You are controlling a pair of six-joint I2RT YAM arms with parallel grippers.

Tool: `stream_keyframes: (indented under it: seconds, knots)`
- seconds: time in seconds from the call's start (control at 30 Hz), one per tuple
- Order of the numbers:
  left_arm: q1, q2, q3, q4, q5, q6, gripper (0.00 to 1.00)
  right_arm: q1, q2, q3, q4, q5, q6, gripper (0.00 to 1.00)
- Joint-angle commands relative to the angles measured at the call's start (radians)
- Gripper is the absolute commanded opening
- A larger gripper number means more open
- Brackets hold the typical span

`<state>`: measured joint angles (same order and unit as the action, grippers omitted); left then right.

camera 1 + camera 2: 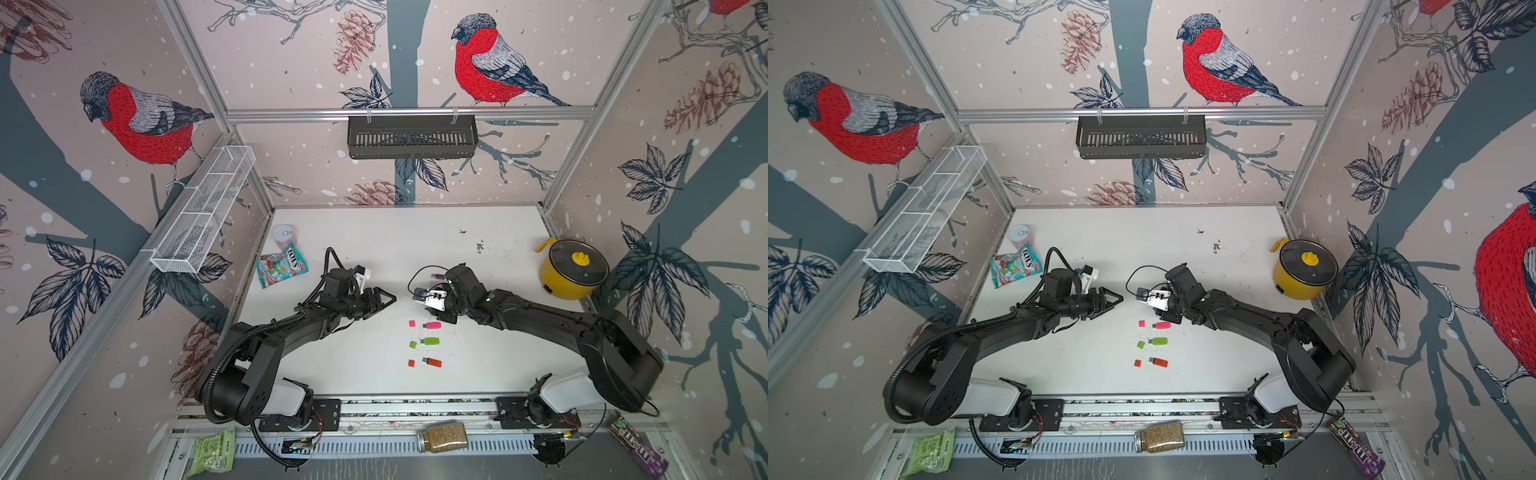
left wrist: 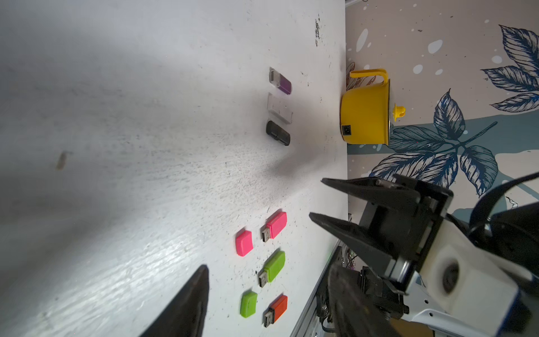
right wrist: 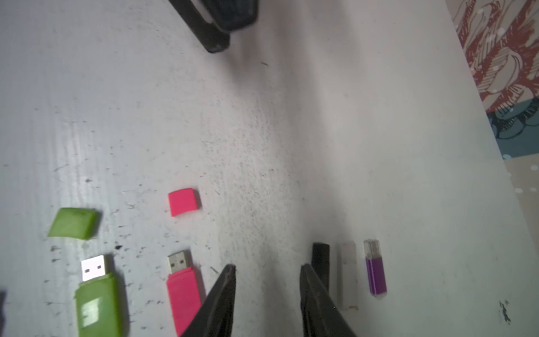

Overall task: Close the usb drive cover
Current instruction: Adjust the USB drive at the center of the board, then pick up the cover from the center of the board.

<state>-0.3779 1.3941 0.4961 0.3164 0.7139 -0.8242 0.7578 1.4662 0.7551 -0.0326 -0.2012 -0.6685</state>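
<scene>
Three usb drives lie uncapped in a column in both top views: pink point(image 1: 432, 325), green point(image 1: 430, 341) and red point(image 1: 433, 362). Each loose cover lies just left of its drive: pink point(image 1: 412, 323), green point(image 1: 413, 345), red point(image 1: 411, 363). My left gripper point(image 1: 388, 301) hovers open and empty, up and left of the pink cover. My right gripper point(image 3: 267, 267) is open and empty above the table, between the pink drive point(image 3: 183, 294) and a black capped drive point(image 3: 320, 259). Its wrist view also shows the pink cover point(image 3: 184, 202) and green cover point(image 3: 73, 223).
Beside the black drive lie a clear one point(image 3: 348, 274) and a purple one point(image 3: 375, 271), both capped. A yellow pot point(image 1: 571, 270) stands at the right wall. A candy bag point(image 1: 282, 268) and a can point(image 1: 284, 236) sit at the far left. A jar point(image 1: 444, 436) lies beyond the front rail.
</scene>
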Motion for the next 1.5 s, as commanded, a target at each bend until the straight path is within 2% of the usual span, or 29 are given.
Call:
stream_keyframes:
  seconds: [0.0,0.17,0.63,0.93,1.47]
  knots:
    - [0.003,-0.014,-0.019,0.035,0.006,-0.018,0.64,0.028,0.021,-0.006,0.052,-0.021,0.012,0.39]
    - [0.004,-0.012,-0.017,0.038,0.010,-0.016,0.64,0.047,0.079,0.022,0.018,-0.070,0.017,0.40]
    - [0.004,0.020,-0.018,0.065,0.027,-0.024,0.65,0.062,0.202,0.071,-0.019,-0.112,0.007,0.42]
    - [0.004,0.035,-0.019,0.076,0.034,-0.029,0.65,0.071,0.262,0.117,-0.062,-0.087,-0.007,0.43]
    - [0.004,0.054,-0.021,0.088,0.039,-0.032,0.64,0.065,0.315,0.172,-0.162,-0.087,-0.052,0.34]
